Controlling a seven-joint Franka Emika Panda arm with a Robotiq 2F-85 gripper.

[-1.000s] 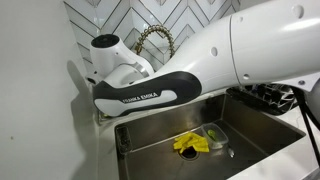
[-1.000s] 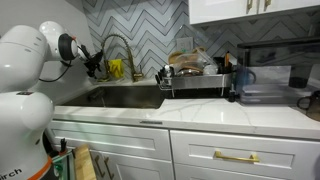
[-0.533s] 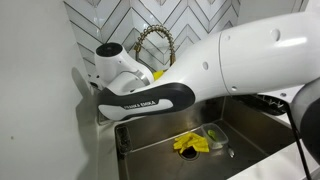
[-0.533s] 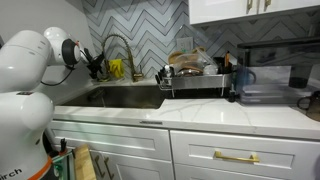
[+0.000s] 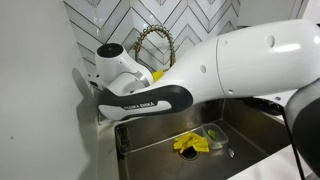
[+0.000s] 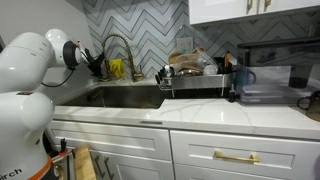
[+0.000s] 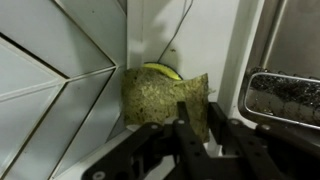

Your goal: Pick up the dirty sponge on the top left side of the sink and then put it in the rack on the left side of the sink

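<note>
In the wrist view the dirty sponge point(image 7: 160, 100), olive-brown with a yellow-green edge on top, leans in the corner against the tiled wall. My gripper point(image 7: 202, 125) reaches in from below. Its two dark fingers point(image 7: 184, 122) stand close together with the sponge's right edge between them. In both exterior views the white arm or the black gripper hides the sponge, and the gripper sits at the back left corner of the sink point(image 5: 260, 130) point(image 6: 125, 97). A small steel holder, the rack point(image 5: 122, 142), hangs on the basin's left wall.
The brass spring faucet point(image 5: 152, 40) point(image 6: 120, 45) rises just beside the wrist. A yellow cloth point(image 5: 188, 145) and a green scrubber in a clear plastic tub point(image 5: 214, 133) lie in the basin. A steel dish rack point(image 6: 195, 80) with dishes stands on the counter. A steel-rimmed tray point(image 7: 285, 98) is close beside the fingers.
The big white arm link has swung a little further across the exterior view. The wrist has stayed at the back left corner of the sink.
</note>
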